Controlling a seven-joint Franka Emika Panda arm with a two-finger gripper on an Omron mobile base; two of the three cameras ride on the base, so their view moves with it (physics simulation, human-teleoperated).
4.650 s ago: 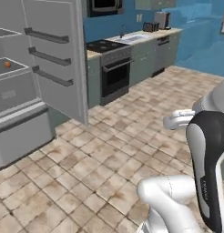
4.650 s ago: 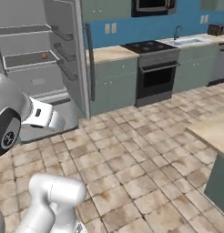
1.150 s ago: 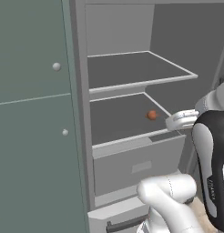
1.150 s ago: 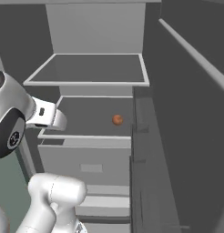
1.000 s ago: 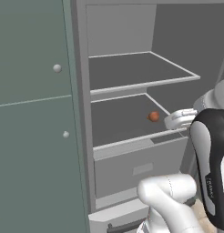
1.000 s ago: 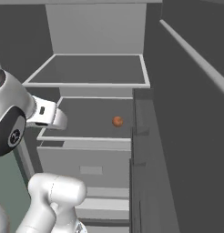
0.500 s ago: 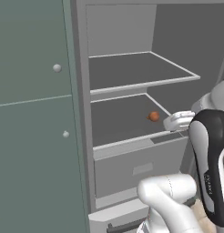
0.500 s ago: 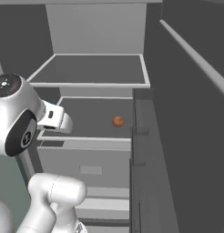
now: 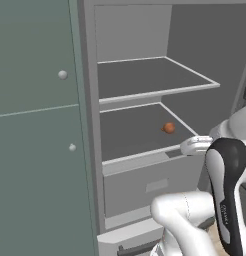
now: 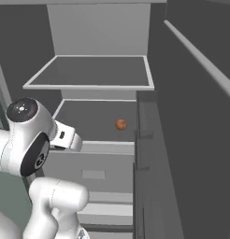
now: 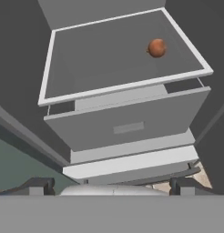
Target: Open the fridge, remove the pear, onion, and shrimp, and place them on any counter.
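The fridge (image 9: 135,30) stands open, showing grey shelves and a bottom drawer (image 9: 150,185). The onion (image 9: 168,128), a small reddish-brown ball, rests on the lower shelf near its right side, also seen as the onion (image 10: 120,124) and the onion (image 11: 156,48). My gripper (image 11: 113,185) hangs open in front of the drawer (image 11: 127,125), short of the shelf's front rim and well apart from the onion, with nothing between its fingertips (image 11: 38,185). The white hand (image 10: 65,136) sits left of the shelf front. Pear, shrimp and counter are out of view.
A grey-green cabinet (image 9: 35,125) with small round knobs (image 9: 62,75) borders the fridge on the left. The open fridge door (image 10: 196,93) with its rail stands close on the right. An upper shelf (image 10: 93,74) overhangs the onion's shelf.
Since long ago the base drove up to the open fridge. Over the last second the arm and the hand sank a little; the onion stayed put.
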